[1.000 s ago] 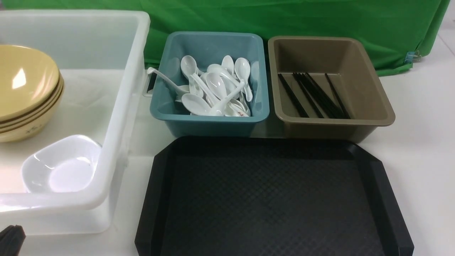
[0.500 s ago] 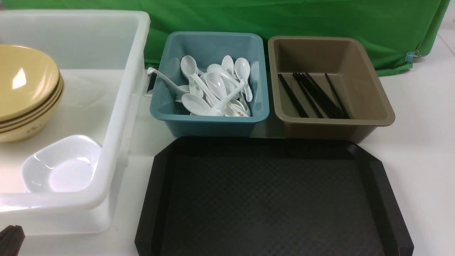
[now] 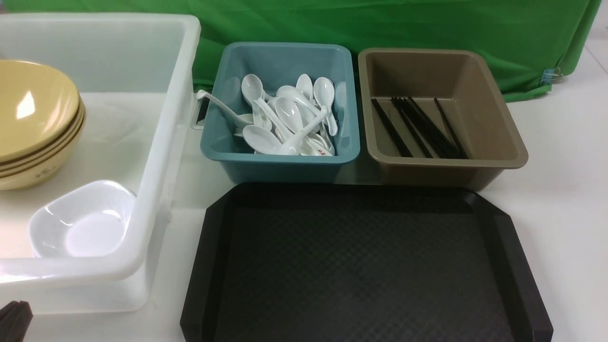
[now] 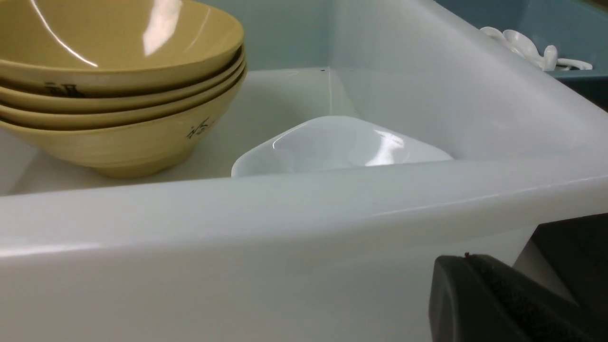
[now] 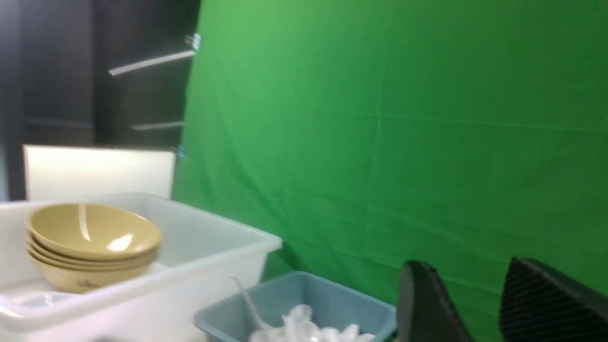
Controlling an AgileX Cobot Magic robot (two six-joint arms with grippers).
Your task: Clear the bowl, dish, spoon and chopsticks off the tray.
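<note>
I see the black tray bare; bowls and dish sit in the white bin, spoons and chopsticks in tubs. My right fingers stand apart; the left fingers are shut, empty. Nothing differs from a second ago. Lifting carelessly, I might clip the bin's wall.

A green cloth backdrop hangs behind a white tabletop. Beyond its edge stands what looks like dark shelving, blurred.
</note>
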